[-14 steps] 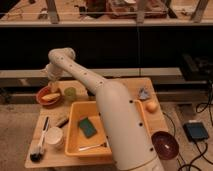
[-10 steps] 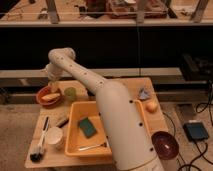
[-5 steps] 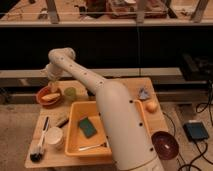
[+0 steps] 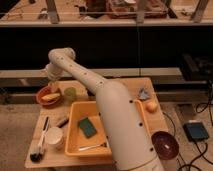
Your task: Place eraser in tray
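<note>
The eraser (image 4: pixel 61 120), a small pale block with a dark base, lies on the wooden table just left of the tray. The tray (image 4: pixel 74 146) is a large yellow-orange bin in the middle of the table, holding a green sponge (image 4: pixel 88 127) and a thin white utensil. My gripper (image 4: pixel 52 86) hangs at the back left, over the orange-red bowl (image 4: pixel 48 96). It is open, holds nothing, and is well behind the eraser. The thick white arm crosses over the tray's right side.
A green cup (image 4: pixel 70 93) stands beside the bowl. A white cup (image 4: pixel 54 136) and a black-headed brush (image 4: pixel 40 145) sit at the front left. At the right of the table lie an orange fruit (image 4: pixel 151 106) and a small blue-grey item (image 4: pixel 144 93). A dark red bowl (image 4: pixel 165 144) is low on the right.
</note>
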Robot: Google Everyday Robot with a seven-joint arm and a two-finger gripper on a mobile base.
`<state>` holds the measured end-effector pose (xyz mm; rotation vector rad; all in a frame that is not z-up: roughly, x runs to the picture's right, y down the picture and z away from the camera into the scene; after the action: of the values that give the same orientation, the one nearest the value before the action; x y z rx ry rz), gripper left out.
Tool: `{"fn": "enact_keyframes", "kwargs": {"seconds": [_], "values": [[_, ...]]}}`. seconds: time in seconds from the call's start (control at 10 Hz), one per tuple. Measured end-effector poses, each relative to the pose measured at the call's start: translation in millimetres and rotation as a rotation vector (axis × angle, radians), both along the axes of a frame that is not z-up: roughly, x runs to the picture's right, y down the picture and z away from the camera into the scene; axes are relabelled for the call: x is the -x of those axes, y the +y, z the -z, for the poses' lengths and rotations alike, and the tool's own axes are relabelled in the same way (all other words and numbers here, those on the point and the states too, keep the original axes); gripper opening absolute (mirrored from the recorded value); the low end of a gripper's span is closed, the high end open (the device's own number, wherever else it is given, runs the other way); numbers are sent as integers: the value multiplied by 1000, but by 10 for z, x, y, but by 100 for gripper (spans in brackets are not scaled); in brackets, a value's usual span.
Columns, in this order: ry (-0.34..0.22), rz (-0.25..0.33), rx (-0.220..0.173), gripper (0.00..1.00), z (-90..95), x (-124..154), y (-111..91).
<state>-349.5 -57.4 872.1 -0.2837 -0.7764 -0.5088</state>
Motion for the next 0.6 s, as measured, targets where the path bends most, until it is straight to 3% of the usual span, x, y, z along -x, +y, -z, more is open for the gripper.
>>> {"fn": "enact_keyframes", "kwargs": {"seconds": [0.6], "values": [[7,20,7,80,29,-6,-45]]}}
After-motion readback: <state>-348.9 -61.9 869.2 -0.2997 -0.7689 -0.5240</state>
